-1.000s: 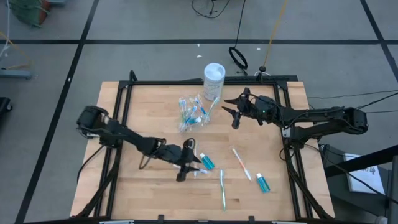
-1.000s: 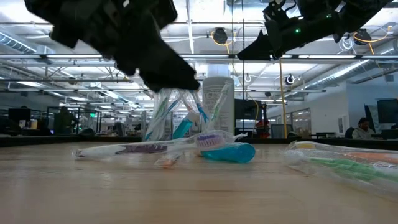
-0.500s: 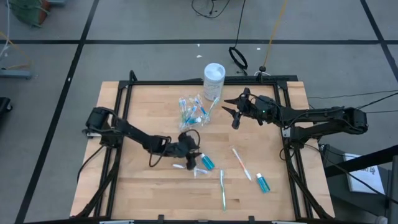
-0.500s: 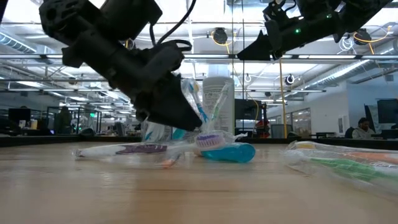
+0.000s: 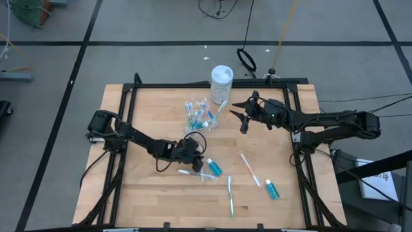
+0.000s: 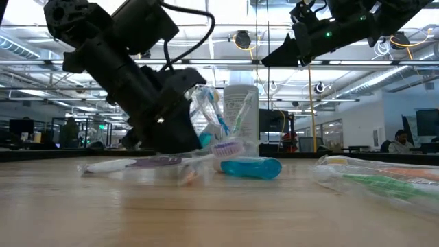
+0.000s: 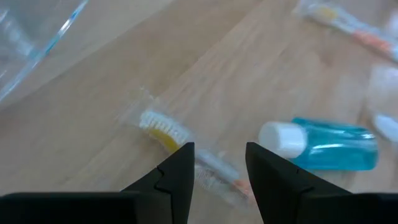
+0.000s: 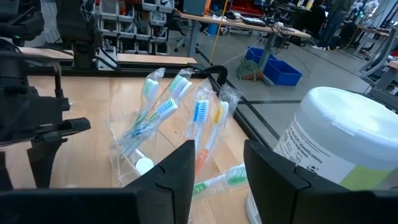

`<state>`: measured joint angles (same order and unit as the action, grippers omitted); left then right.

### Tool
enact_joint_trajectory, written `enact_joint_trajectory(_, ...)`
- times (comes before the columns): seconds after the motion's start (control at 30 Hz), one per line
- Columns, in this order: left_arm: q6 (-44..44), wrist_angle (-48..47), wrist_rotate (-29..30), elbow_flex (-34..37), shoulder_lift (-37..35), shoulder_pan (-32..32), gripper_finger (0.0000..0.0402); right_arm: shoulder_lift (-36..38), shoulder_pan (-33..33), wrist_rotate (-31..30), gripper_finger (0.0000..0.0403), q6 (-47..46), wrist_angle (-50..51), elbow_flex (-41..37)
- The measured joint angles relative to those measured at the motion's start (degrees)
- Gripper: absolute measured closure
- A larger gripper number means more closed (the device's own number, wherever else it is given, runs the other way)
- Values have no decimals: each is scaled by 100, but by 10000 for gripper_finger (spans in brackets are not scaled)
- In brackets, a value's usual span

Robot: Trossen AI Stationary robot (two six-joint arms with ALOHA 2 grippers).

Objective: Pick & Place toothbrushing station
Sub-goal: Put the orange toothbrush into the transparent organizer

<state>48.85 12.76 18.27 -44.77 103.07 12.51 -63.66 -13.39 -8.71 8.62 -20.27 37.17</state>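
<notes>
The task is judged to be partly done. Several wrapped toothbrushes and what looks like one toothpaste tube are already stood in the clear plastic cup [image 5: 198,116], near the far middle of the counter [image 5: 138,187], just in front of the white cylindrical container [image 5: 221,82].

Several items are left loose on the counter: a wrapped toothbrush [image 7: 193,152] with a yellow head, a blue toothpaste tube [image 5: 214,167] just beside it, a second toothbrush [image 5: 231,196] nearer the front edge, a third toothbrush [image 5: 250,169] with an orange handle, and another toothpaste tube [image 5: 272,189] to the right.

The left end effector [image 7: 216,171] is lowered over the yellow-headed toothbrush, its fingers parted to either side of the handle; no grip is seen yet. That toothbrush is laid flat, its long axis running roughly front to back across the counter, the handle toward the blue tube.

The right end effector [image 5: 241,118] is held above the counter to the right of the cup, fingers apart and empty.
</notes>
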Motion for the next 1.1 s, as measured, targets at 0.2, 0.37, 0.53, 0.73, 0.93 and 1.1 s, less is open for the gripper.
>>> enact_joint_trajectory(0.2, 178, -140, 8, 0, 2, 0, 254, 0, 0, 0, 273, 0, 0, 0)
enact_joint_trajectory(0.37, 43, -302, 58, 0, 2, 0, 254, 0, -1, 2, 273, -1, 1, 0)
enact_joint_trajectory(0.53, -80, -539, 186, 0, -4, -53, 289, 0, 0, 0, 273, -2, 2, 0)
enact_joint_trajectory(0.73, -364, -529, 166, -2, -7, -169, 390, 0, -1, 0, 273, -2, 2, 0)
enact_joint_trajectory(0.93, -395, -303, 156, 1, -19, -172, 395, 0, -1, 0, 273, -2, 2, 0)
enact_joint_trajectory(1.1, -785, -53, 352, 9, -427, -147, 398, 0, -2, 2, 273, -2, 9, 0)
